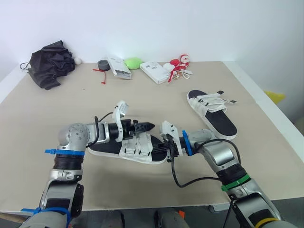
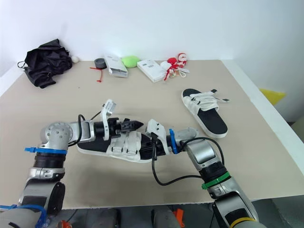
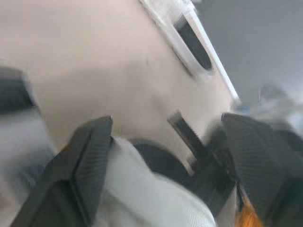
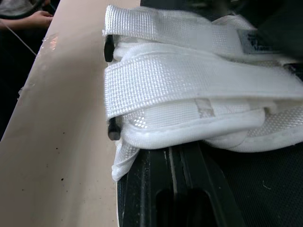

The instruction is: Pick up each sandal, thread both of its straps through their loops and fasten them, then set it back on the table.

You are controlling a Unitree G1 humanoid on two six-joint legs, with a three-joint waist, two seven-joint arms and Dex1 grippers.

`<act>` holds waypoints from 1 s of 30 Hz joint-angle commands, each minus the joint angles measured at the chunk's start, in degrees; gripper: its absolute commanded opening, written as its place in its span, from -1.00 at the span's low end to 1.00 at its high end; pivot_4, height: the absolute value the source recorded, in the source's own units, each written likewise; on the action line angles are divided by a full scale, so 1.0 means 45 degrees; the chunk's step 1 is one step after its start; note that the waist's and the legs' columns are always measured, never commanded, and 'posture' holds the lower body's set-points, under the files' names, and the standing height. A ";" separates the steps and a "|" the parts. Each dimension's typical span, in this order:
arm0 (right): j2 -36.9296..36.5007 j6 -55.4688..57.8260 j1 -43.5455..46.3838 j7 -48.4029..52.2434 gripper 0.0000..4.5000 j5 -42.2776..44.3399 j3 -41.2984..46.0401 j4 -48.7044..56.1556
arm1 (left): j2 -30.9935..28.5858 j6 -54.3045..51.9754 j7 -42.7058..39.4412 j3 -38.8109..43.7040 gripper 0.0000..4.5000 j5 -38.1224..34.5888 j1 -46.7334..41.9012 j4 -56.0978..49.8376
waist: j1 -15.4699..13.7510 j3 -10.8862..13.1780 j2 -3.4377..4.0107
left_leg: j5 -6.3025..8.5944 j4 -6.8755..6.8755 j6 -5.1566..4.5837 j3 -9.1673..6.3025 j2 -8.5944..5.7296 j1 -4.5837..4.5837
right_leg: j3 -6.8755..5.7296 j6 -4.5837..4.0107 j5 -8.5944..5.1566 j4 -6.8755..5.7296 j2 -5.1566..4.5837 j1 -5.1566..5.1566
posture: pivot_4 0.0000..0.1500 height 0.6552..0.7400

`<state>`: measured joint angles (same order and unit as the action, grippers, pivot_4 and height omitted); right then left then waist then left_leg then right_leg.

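Lying near you on the counter (image 1: pixel 142 95), one sandal (image 1: pixel 135 151) sits between your tools: left tool (image 1: pixel 148 126) spread above its straps, right tool (image 1: pixel 166 145) touching it, grip state untellable. The other sandal (image 1: pixel 211 111) lies far right.

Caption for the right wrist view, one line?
Close-up: two white webbing straps stacked over the black-soled sandal, tan table alongside.

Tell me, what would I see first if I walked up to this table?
First you'd spot a black-and-white sandal at the front middle of the table, with the left gripper just above its straps and the right gripper at its end. A second sandal lies farther back on the right. A crumpled black bundle sits in the far left corner.
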<state>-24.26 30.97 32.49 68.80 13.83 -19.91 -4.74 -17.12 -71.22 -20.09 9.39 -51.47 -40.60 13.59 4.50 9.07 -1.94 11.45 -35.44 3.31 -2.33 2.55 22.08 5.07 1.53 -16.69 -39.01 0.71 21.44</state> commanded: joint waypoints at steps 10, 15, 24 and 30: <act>-0.0124 0.0294 -0.0265 0.0156 -1.00 -0.0255 -0.0583 -0.0535 | 0.0813 -0.0200 0.1656 0.4884 0.62 -0.3231 -0.2510 0.0360 | 0.0014 0.0045 -0.0057 | 0.0032 0.0027 0.0049 -0.0061 0.0019 0.0129 | -0.0042 0.0015 -0.0016 0.0020 0.0020 0.0103 | 1.00 1.00; -0.0073 0.0391 -0.0128 0.0092 -1.00 0.0037 -0.0200 -0.0473 | -0.1482 -0.0235 -0.1938 0.3462 0.62 -0.3359 -0.0559 -0.2783 | 0.0190 0.0070 -0.0040 | 0.0025 0.0028 0.0091 -0.0058 0.0018 0.0123 | -0.0038 0.0018 -0.0018 0.0020 0.0018 0.0102 | 1.00 1.00; -0.0654 0.1709 0.0336 -0.0284 -1.00 0.0687 0.0506 0.1200 | -0.5526 0.3716 -0.8165 0.1191 0.62 -0.1173 0.4498 -0.7168 | -0.0001 0.0243 -0.0037 | -0.0035 0.0088 0.0257 -0.0057 0.0017 0.0180 | -0.0040 -0.0017 -0.0028 0.0017 -0.0003 0.0194 | 1.00 1.00; -0.1599 0.3077 0.0554 -0.0782 -1.00 0.1476 0.1456 0.3292 | -0.6026 0.3288 -0.8163 0.2370 0.62 -0.2937 0.5667 -0.8506 | -0.0132 0.0282 -0.0038 | -0.0053 0.0079 0.0226 -0.0076 0.0025 0.0385 | -0.0063 -0.0016 -0.0019 0.0005 -0.0002 0.0383 | 1.00 1.00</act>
<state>-30.51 43.65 33.91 65.80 18.60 -16.25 6.40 -42.82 -56.59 -55.68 18.70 -63.66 -16.11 -21.74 3.91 10.35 -2.11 11.24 -35.11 4.28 -2.69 2.67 24.06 4.77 1.47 -16.78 -38.99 0.72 23.37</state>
